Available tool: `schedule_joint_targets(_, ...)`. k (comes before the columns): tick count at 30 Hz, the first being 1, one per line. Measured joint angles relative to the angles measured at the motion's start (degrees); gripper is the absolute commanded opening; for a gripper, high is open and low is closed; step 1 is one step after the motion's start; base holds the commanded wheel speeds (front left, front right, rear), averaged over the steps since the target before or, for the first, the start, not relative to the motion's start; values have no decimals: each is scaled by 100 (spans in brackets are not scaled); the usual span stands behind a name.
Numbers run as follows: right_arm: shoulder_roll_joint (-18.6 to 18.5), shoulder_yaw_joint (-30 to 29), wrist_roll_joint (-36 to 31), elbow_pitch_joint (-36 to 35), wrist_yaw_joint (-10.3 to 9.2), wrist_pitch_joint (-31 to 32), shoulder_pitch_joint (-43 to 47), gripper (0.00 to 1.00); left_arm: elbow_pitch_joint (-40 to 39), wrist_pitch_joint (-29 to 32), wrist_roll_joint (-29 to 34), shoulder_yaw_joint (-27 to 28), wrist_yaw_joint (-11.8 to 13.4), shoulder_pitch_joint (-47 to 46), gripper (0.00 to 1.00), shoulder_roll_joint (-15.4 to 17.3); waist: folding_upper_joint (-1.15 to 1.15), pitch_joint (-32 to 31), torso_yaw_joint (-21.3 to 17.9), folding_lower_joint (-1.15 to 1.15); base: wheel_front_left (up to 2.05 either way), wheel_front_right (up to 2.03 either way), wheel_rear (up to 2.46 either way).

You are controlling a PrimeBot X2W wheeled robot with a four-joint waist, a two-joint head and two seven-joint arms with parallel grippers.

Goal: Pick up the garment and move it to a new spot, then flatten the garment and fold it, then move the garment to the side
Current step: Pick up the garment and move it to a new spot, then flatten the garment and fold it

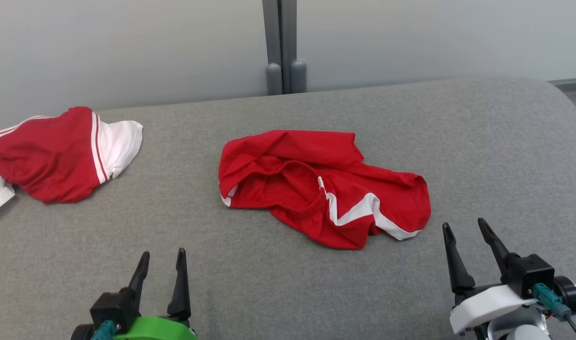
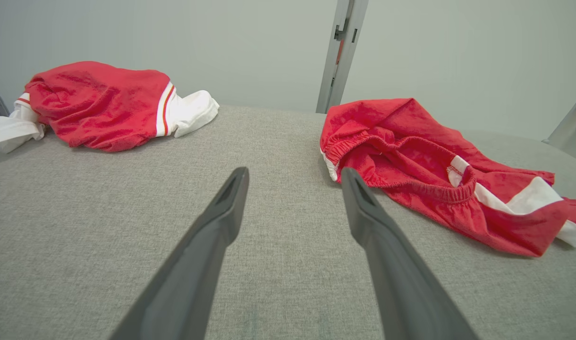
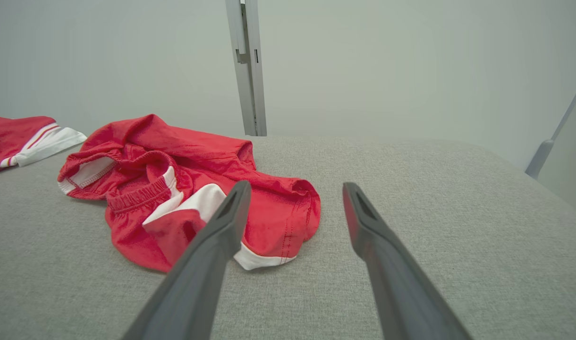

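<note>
Head view: crumpled red garment (image 1: 316, 186), white stripe, elastic waistband showing.

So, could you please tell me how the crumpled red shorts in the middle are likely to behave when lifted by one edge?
The red shorts will probably be floppy: they lie in soft folds, so should drape from the pinch point. The thin cloth looks light. On the grey fabric surface a push would likely bunch them rather than slide them.

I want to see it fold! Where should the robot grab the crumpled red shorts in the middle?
Probably the elastic waistband of the red shorts, from above with the open left gripper: its bunched rim stands up, easier to pinch than flat cloth.
</note>
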Motion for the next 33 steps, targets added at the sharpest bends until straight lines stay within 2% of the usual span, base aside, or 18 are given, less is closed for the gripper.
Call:
schedule_joint_targets(28, 0, -12, 121, 188, 0, 0, 122, 100, 22, 0, -46, -25, -48, 211, 100, -93, 0, -38, -6, 0, 0, 0, 0)
schedule_joint_targets(33, 0, -20, 122, 188, 0, 0, 87, 100, 55, 0, 158, -116, -60, 126, 100, -93, 0, -7, -17, 0, 0, 0, 0)
